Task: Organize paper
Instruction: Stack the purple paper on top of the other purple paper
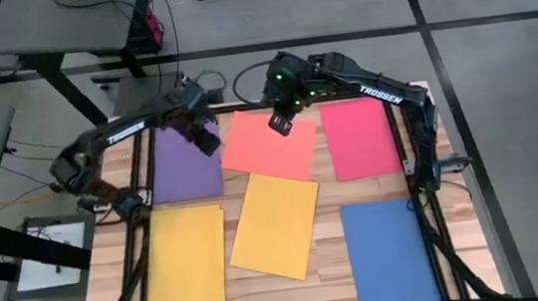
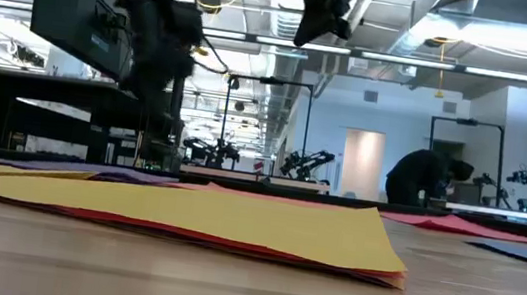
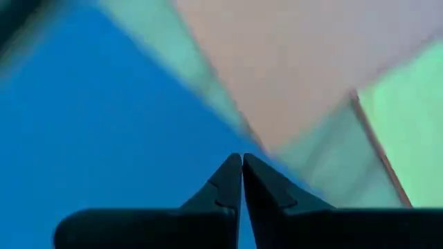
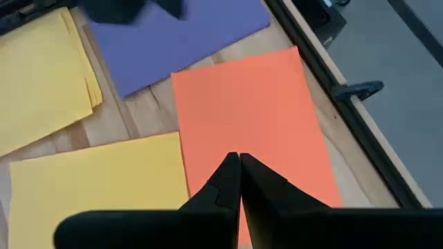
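On the wooden counter (image 1: 324, 200) the paper lies spread flat, some sheets with others under them: purple sheet (image 1: 186, 163) at the far left, salmon-orange sheet (image 1: 267, 147) beside it, pink-red sheet (image 1: 359, 138), blue sheet (image 1: 388, 254), and two yellow sheets (image 1: 275, 224) in front, the middle one turned askew. I think the right tool (image 1: 280, 122), hanging over the salmon-orange sheet with fingers pressed together and holding nothing, should come down softly near one edge and slide it, not pinch. The left tool (image 1: 207, 137), also pressed together and empty, hangs over the purple sheet's corner.
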